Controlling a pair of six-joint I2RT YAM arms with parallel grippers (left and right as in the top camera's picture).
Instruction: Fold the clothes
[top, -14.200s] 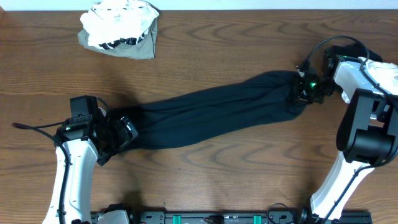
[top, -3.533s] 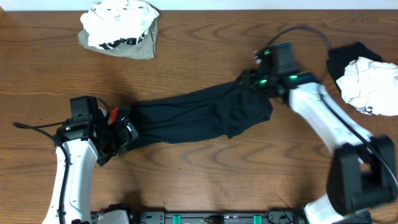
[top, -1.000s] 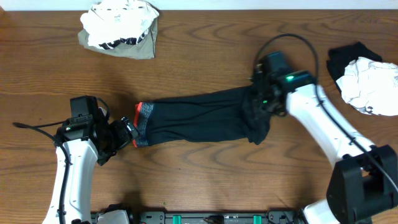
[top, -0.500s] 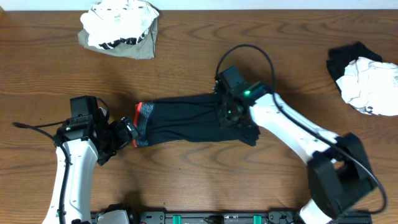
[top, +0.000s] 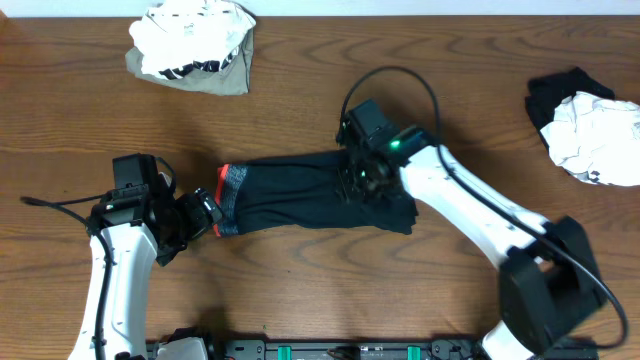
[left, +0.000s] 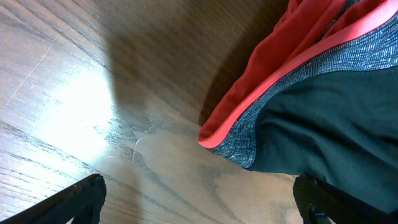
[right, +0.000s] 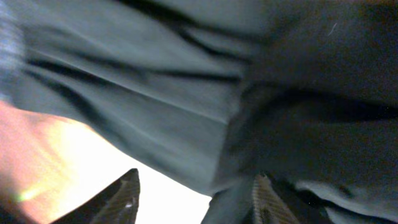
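A dark garment (top: 290, 190) with a grey waistband and red lining lies across the middle of the table, its right end folded back over itself. My left gripper (top: 205, 212) rests open beside the waistband end. In the left wrist view the left gripper (left: 199, 186) has only bare wood between its fingers, and the waistband (left: 280, 93) lies just beyond. My right gripper (top: 362, 183) hovers over the folded layer. Seen from the right wrist, the right gripper (right: 196, 193) has its jaws apart, with dark cloth (right: 155, 81) under it and against its right finger (right: 267, 199).
A crumpled white and olive pile of clothes (top: 193, 45) sits at the back left. A white and black pile (top: 590, 125) lies at the right edge. The arms' base rail (top: 340, 350) runs along the front.
My right arm carried the garment's right end leftward over its middle, shortening it, and its jaws have come apart. The left arm stayed put, open beside the waistband.
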